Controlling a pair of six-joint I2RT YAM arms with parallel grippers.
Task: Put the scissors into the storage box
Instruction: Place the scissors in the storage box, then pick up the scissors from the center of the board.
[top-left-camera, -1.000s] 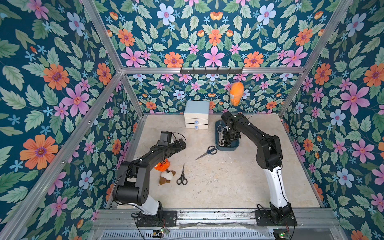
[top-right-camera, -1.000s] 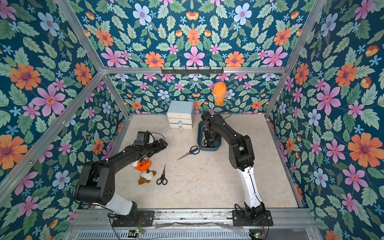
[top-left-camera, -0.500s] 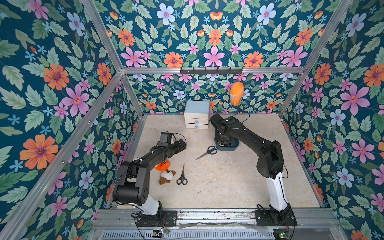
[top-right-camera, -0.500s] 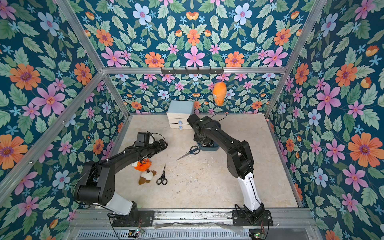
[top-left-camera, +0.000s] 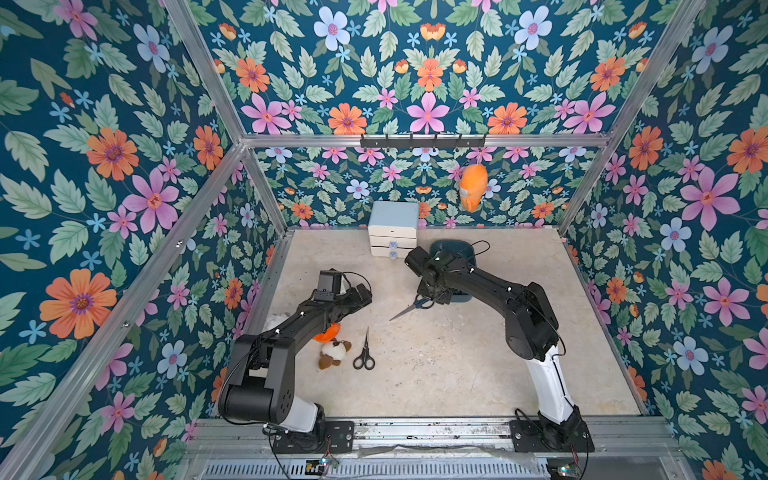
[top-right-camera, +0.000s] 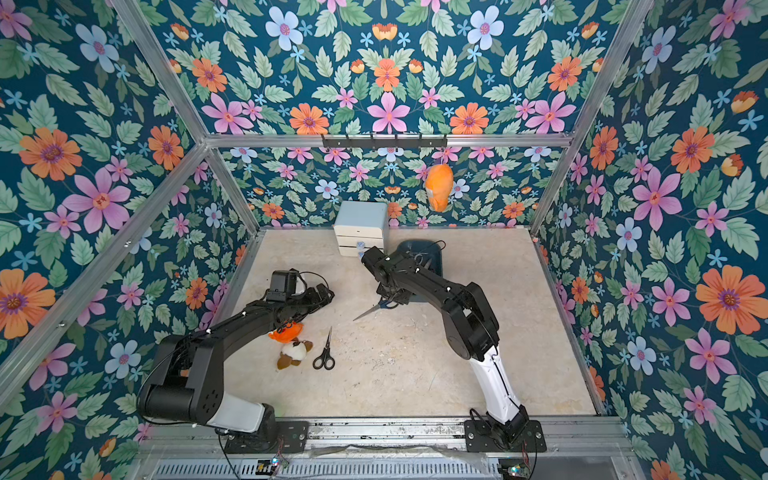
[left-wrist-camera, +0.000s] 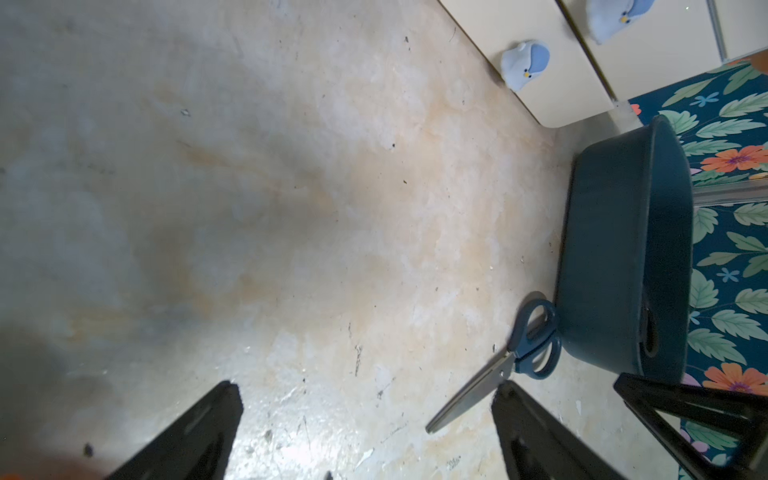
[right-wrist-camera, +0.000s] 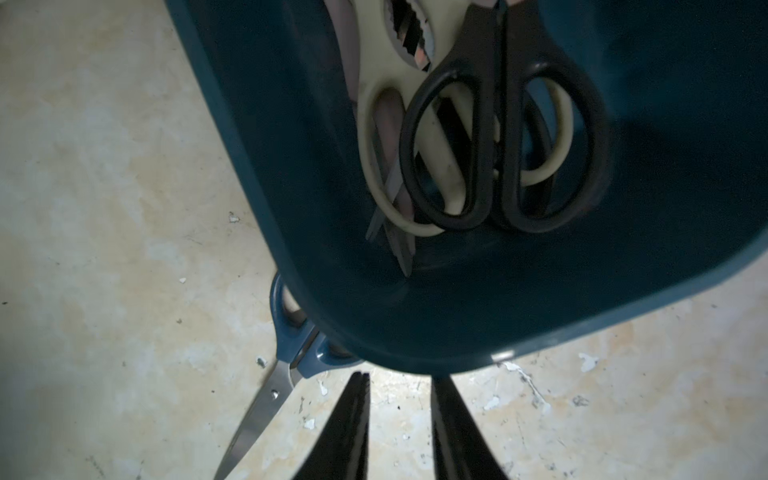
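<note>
A mottled beige stone-look tabletop (top-left-camera: 457, 365) carries a white-and-pale-blue mini drawer cabinet (top-left-camera: 392, 232) at the back, with a dark teal plastic storage box (left-wrist-camera: 602, 249) just beside it. Dark-blue-handled metal scissors (top-left-camera: 409, 309) touch the box's near end. Small black-handled scissors (top-left-camera: 365, 351) lie beside a brown-and-white plush toy (top-left-camera: 334, 352) and an orange plush toy (top-left-camera: 328, 332).

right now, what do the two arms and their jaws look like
Both the left arm and right arm are glossy black, boxy links with small white dots, each with a white lower segment above a black base plate. Thin black cables loop off them. The jaws are plain black blades tapering to slim tips.
</note>
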